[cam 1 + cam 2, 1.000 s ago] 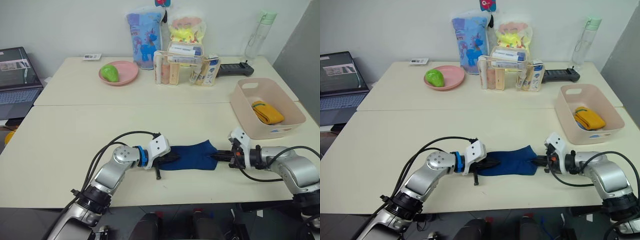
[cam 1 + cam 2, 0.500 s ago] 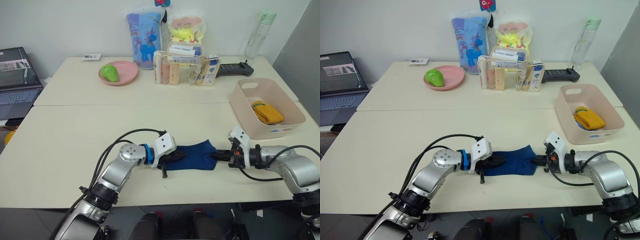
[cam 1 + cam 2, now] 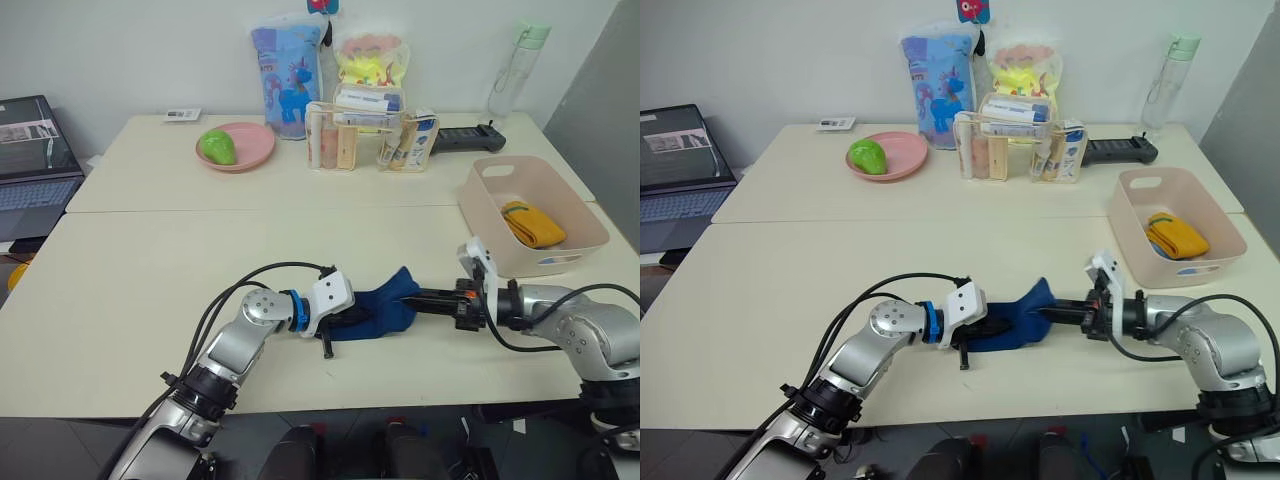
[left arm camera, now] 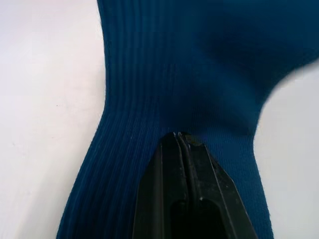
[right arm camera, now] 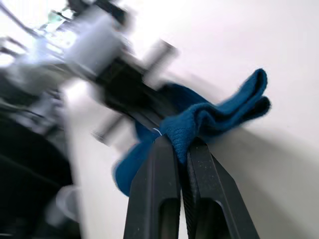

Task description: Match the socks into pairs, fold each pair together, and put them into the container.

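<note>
Navy pair (image 3: 378, 309): I have it on the near table (image 3: 130, 300), stretched between my two grippers. Since half a second ago the far end has lifted and travelled toward my left gripper (image 3: 340, 318); the cloth now humps up where it lay flat, so the fold is underway, roughly halfway over

Left gripper: fingers pressed together on the ribbed end, pinning it to the tabletop; wrist view confirms the knit lying under the tips, not caught between them

Right gripper (image 3: 1052, 314): fingers clamped on the opposite end, raised well off the surface, doubled fabric bunched at its tips

Pink container (image 3: 580, 212): beyond and outward of my right gripper, well apart from it; a folded mustard pair (image 3: 532, 223) already lies inside

My reading: carry the right end over onto the pinned end, then move the bundle to the container
</note>
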